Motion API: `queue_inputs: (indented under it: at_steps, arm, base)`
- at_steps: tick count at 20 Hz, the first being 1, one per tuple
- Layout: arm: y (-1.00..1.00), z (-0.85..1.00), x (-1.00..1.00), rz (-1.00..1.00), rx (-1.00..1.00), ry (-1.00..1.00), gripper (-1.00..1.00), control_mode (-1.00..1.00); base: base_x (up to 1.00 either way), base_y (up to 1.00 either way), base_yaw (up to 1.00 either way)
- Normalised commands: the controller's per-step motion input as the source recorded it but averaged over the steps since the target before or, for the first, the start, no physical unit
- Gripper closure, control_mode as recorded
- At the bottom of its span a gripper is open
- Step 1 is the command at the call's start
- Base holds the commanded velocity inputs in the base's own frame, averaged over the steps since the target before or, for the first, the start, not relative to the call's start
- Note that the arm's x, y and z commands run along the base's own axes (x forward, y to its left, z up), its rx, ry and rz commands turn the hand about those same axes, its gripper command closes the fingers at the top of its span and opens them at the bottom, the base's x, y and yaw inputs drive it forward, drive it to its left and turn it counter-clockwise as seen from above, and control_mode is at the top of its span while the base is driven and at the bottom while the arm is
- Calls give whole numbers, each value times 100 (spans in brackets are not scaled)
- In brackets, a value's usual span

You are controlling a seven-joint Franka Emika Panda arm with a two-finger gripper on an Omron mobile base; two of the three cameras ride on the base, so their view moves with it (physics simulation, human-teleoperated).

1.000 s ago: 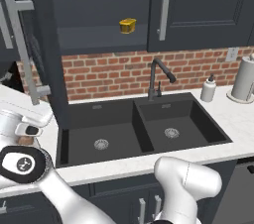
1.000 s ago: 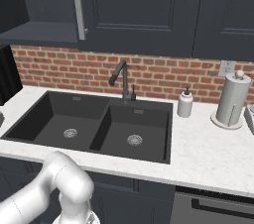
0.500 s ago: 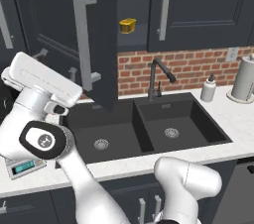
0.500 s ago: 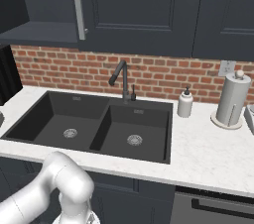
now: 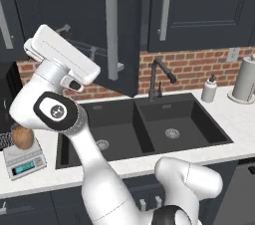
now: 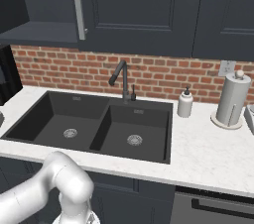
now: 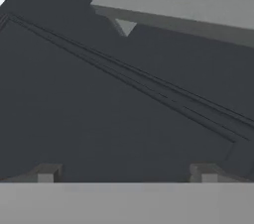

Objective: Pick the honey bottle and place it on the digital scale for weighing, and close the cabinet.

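Countertop: brown honey bottle (image 5: pixel 21 137) on scale (image 5: pixel 23 160)

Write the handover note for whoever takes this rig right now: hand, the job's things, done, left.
Hand: open, empty, fingertips spread, facing the outer panel of the cabinet door just beside its bar handle.
Honey bottle: sitting on the digital scale, on the counter left of the sink.
Done: bottle is placed for weighing.
Left: the cabinet door is partly swung in but not shut; it juts out over the sink. Likely next, push it flush.
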Motion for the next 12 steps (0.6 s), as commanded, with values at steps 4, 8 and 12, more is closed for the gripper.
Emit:
queue_inputs:
  at_steps: [4,8,12]
  arm:
    - [-15,-18,100,0,3,5,-100,-100]
    - [-31,-1,99,0,5,5,-100,-100]
    - [-67,-2,83,5,9,6,-100,-100]
  base:
    - [0,0,0]
    - [0,0,0]
    - [0,0,0]
